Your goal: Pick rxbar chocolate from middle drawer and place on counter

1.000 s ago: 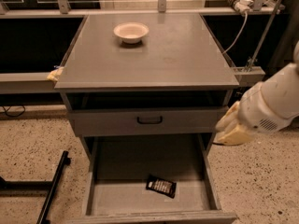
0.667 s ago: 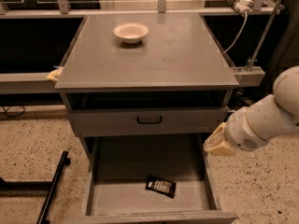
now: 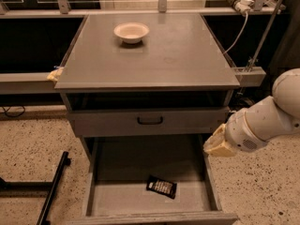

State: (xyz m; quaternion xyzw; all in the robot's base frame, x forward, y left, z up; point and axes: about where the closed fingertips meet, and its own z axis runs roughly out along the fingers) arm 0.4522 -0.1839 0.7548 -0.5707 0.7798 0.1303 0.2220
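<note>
And there was the tool (image 3: pixel 216 144), parked at the right rim of the middle drawer (image 3: pixel 136 161), just above its side wall, with the white arm (image 3: pixel 265 121) reaching in from the right. Released or clenched? I could not tell from this angle. The rxbar chocolate (image 3: pixel 162 186) lay flat on the drawer floor, toward the front and a touch right of centre. It was skewed at an angle and sat apart from every wall.

The drawer stood pulled right out, which I judged was what left the bar open from above. The closed upper drawer front (image 3: pixel 150 121) overhung only the back of the tray, well away from the bar. The tool looked to be sitting off to the side because the arm came from there. It would have to cross the low right wall and drop down and left.

A flat bar on a flat floor meant a very low reach. Up top, the tabletop (image 3: pixel 183 60) carried a cream bowl (image 3: pixel 131 32) at the back, so the near half offered the obvious landing room.
</note>
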